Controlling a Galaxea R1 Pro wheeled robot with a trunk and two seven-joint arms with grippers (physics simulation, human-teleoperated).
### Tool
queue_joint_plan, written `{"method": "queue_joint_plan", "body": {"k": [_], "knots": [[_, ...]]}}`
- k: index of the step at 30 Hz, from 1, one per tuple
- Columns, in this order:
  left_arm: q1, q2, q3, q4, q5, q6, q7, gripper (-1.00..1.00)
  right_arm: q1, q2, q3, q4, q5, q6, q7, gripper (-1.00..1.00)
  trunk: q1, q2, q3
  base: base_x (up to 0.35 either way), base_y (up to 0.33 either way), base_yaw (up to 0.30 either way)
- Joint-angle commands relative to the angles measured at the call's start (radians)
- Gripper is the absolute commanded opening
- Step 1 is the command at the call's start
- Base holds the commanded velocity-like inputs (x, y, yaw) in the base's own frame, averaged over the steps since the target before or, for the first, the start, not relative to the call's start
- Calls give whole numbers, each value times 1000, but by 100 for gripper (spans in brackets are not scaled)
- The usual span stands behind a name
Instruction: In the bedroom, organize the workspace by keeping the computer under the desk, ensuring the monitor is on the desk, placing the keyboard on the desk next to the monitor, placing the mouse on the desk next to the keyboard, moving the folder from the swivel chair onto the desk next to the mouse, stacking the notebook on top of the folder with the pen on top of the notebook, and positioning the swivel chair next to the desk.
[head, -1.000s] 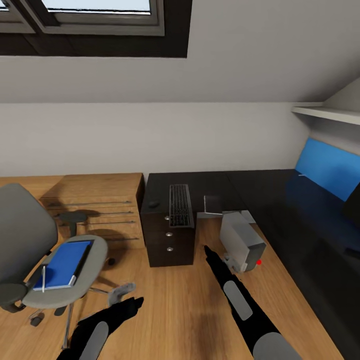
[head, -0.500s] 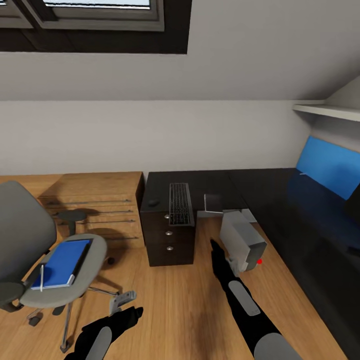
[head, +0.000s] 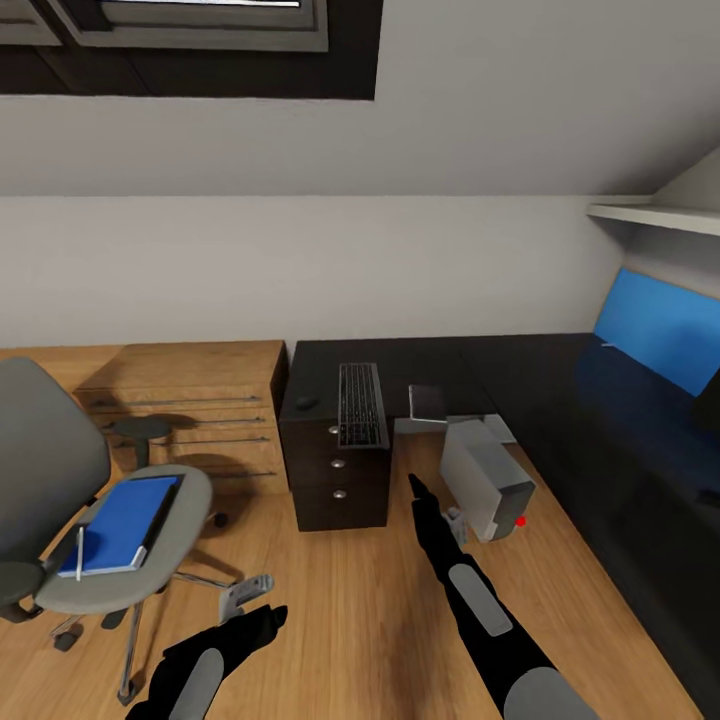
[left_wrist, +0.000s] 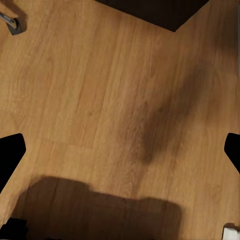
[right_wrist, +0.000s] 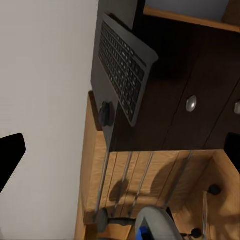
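Over the last second the head view has dipped a little, the skylight sliding toward the upper edge, while the right arm (head: 470, 590) has kept reaching forward beside the computer (head: 486, 482). That arm is stretched almost straight, its tip low over the floor just left of the grey tower; whether its fingers are spread or pressed together cannot be told. The left arm (head: 215, 655) is bent low near the swivel chair (head: 60, 480), and its fingers' state cannot be told either.

On the desk (head: 440, 370) lie the keyboard (head: 360, 405) and, left of it, the mouse (head: 306, 403). The blue folder (head: 120, 522) rests on the chair seat with the pen (head: 79, 551) on top; where the notebook lies is hard to make out. No writing is legible anywhere.
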Motion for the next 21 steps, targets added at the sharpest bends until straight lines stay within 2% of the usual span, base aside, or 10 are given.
{"method": "queue_joint_plan", "body": {"k": [1,13,18,19,21], "knots": [[-1,0,-1,-3,11,2,10,100,-1,0,7,1,-10,-5,4,100,4,-8,-4,0,0,0],[0,1,-3,-50,12,2,8,100,-1,0,17,0,-9,-6,7,100,50,-92,-42,0,0,0],[21,4,-2,-109,19,6,7,100,0,-1,17,-2,-9,-6,7,100,69,-127,-58,0,0,0],[46,5,-2,-158,19,7,6,100,1,-1,17,-4,-8,-6,8,100,73,-134,-61,0,0,0],[56,5,-2,-176,20,8,6,100,1,-1,17,-5,-8,-6,8,100,81,-148,-67,0,0,0]]}}
